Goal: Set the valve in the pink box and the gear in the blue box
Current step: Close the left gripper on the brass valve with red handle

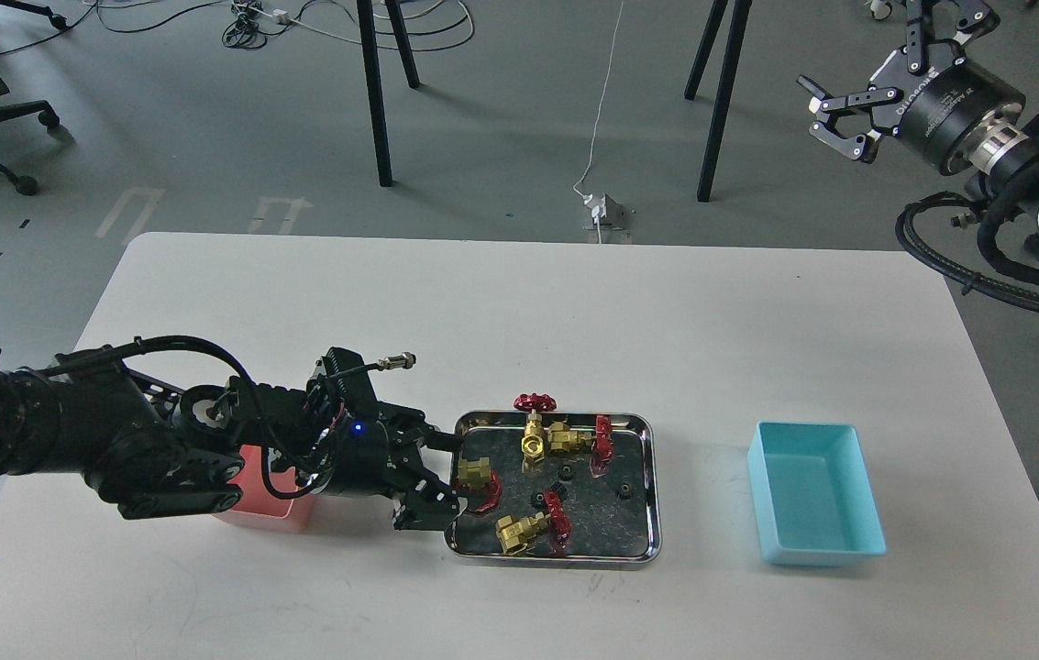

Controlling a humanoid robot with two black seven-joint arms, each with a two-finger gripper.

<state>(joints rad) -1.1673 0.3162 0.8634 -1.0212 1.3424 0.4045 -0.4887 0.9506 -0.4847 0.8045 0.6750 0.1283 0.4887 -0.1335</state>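
Note:
A steel tray [653, 513] holds several gold-brass valves with red handwheels and four tiny black gears [565, 472]. My left gripper [451, 477] is open at the tray's left rim, its fingers either side of the leftmost valve [475, 473] without closing on it. The pink box [267, 513] sits left of the tray, mostly hidden under my left arm. The blue box [812, 504] stands empty to the right of the tray. My right gripper [829, 110] is open and empty, raised high beyond the table's far right corner.
One valve [535, 423] stands upright at the tray's back edge, others lie flat. The white table [519, 312] runs to its far edge near stand legs and cables on the floor.

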